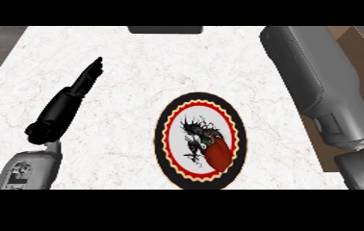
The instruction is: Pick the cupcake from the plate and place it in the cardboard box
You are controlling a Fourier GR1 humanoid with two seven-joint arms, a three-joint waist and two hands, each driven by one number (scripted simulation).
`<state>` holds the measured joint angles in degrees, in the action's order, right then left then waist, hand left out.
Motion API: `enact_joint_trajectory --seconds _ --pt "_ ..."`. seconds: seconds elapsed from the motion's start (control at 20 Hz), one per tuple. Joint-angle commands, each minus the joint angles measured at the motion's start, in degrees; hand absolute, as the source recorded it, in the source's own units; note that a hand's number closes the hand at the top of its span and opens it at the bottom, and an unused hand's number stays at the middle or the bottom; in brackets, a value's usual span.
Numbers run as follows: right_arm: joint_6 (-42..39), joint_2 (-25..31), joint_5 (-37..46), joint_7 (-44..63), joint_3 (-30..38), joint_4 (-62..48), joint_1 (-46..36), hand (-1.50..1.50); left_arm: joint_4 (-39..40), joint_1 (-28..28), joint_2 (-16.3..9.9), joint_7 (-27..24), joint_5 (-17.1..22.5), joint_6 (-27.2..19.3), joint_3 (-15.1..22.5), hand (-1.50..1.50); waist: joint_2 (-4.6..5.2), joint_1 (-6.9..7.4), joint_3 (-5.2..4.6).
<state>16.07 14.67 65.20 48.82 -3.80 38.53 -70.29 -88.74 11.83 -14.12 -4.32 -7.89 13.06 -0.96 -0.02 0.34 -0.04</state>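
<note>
1. A kitchen setting: a white marble-patterned counter fills the scene.
2. A decorated round plate lies at its near middle.
3. A cardboard box edges the far right.

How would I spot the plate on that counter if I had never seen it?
Start from the white marbled counter and look toward its near edge, a little right of the middle. The plate lies there between the two grey forearms: black rim, red scalloped ring, pale centre with a black picture, partly under the red cupcake. It is the only patterned round thing on the counter.
</note>
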Motion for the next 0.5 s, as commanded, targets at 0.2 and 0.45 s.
enact_joint_trajectory --seconds 0.2,0.45 --pt "1.75 9.20 -0.05 3.10 5.55 3.45 3.69 1.50 0.02 -0.45 -0.98 0.22 1.44 1.62 -1.83 0.00 -0.03 -0.22 0.04" --pt "-4.73 15.41 -1.53 -1.74 6.62 4.53 9.03 1.50 -0.07 -1.05 -0.25 -0.81 -0.09 0.53 -1.28 0.00 -0.13 -0.53 0.04"
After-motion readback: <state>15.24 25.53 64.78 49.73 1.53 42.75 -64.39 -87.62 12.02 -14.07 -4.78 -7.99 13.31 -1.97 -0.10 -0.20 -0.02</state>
